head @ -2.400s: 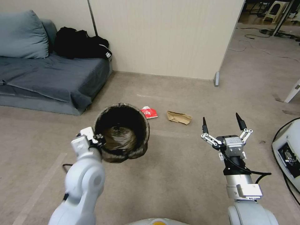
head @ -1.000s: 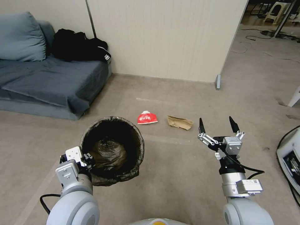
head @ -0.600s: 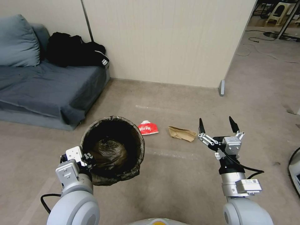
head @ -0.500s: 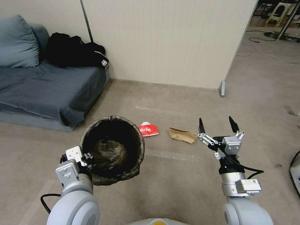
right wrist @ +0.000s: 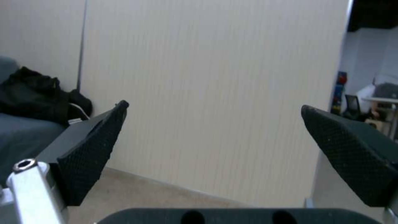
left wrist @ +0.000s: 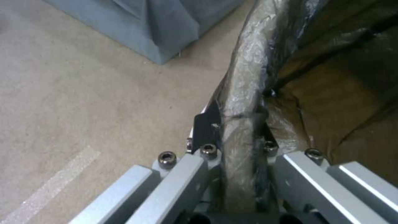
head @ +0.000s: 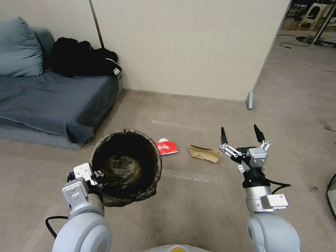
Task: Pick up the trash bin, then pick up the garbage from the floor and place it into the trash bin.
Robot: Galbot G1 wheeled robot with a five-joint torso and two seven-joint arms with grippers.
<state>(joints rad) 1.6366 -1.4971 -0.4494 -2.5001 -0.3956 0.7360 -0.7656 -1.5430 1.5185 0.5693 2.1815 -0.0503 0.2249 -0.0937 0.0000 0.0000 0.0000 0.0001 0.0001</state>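
Progress, as far as you can judge from the frames: step one reads as done. The trash bin (head: 126,166) is carried at your left front, its bagged rim clamped in the left end effector (head: 99,176), with the sofa (head: 52,101) further off on that side. The bin's mouth faces up; the dark liner inside holds no litter that you can make out, so nothing appears to have been deposited yet.

Step two is not begun. Two pieces of garbage lie on the floor (head: 196,196) ahead: the brown cardboard scrap (head: 205,153), and the smaller red wrapper (head: 167,146), which sits just to the right of the bin's rim. The scrap is the nearer one to the right end effector (head: 241,132), which hangs above the floor just beside it with its fingers spread wide and empty. Both pieces remain to be lifted and dropped in.

What each view gives you:
- Head view: the whole layout — bin, both pieces, both arms, the partition wall (head: 189,45), and the black clothes (head: 82,62) on the sofa, which are not litter.
- Left wrist view: the grasp itself. The rim (left wrist: 244,93), wrapped in bag film, runs between the two fingers (left wrist: 204,127), one outside the wall and one inside. The head view also shows this contact.
- Right wrist view: the two black pads (right wrist: 89,155) set well apart against the wall; it looks level, so neither piece of garbage appears there.
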